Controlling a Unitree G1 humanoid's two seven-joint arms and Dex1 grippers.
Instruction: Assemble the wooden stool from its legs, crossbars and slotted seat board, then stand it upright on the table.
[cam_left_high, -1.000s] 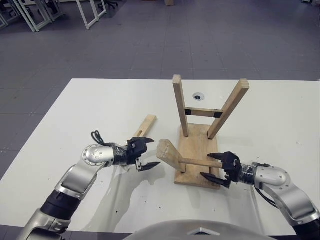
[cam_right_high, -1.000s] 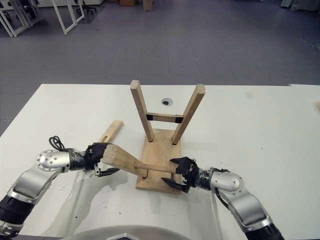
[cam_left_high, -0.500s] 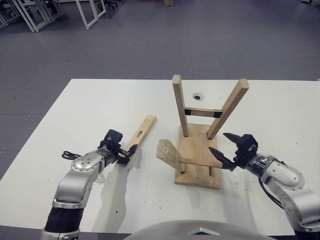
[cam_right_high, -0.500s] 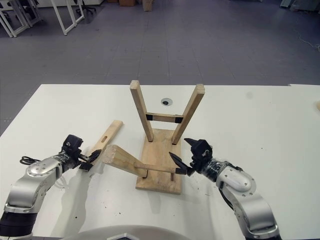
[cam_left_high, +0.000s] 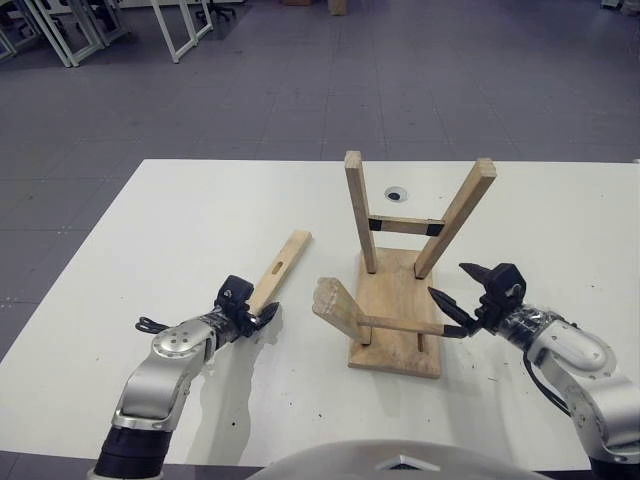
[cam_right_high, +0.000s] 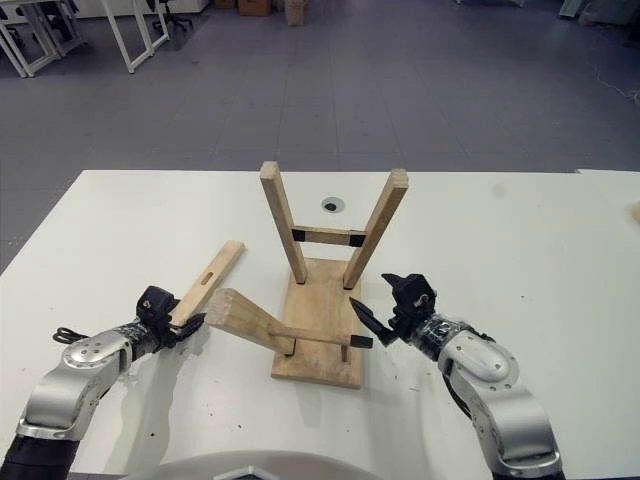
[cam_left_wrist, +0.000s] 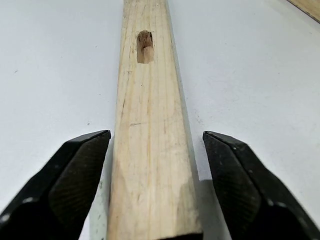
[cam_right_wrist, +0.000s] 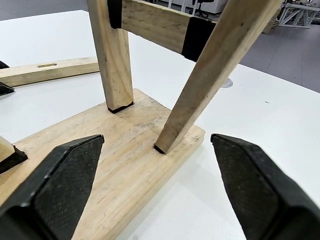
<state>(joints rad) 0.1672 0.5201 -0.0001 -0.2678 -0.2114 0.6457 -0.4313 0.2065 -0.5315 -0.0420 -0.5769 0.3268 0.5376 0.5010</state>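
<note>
The seat board (cam_left_high: 392, 350) lies flat on the white table. Two legs (cam_left_high: 358, 210) stand in its far slots, joined by a crossbar (cam_left_high: 405, 225) with black ends. A third leg (cam_left_high: 336, 306) stands in the board's near left slot, with a thin crossbar (cam_left_high: 405, 325) sticking out of it to the right. A loose leg (cam_left_high: 281, 265) with a slot (cam_left_wrist: 145, 46) lies flat, left of the board. My left gripper (cam_left_wrist: 156, 137) is open, one finger on each side of that leg's near end. My right gripper (cam_left_high: 455, 290) is open beside the thin crossbar's right tip, facing the standing legs (cam_right_wrist: 116, 60).
A small round hole (cam_left_high: 398, 192) sits in the table (cam_left_high: 180, 220) behind the standing legs. Bare tabletop stretches to the left and far right. Beyond the table's far edge is grey floor with white frames (cam_left_high: 180, 25).
My left gripper moved left from beside the third leg to the loose leg's near end. My right gripper drew back from the thin crossbar's tip, rising up and to the right.
</note>
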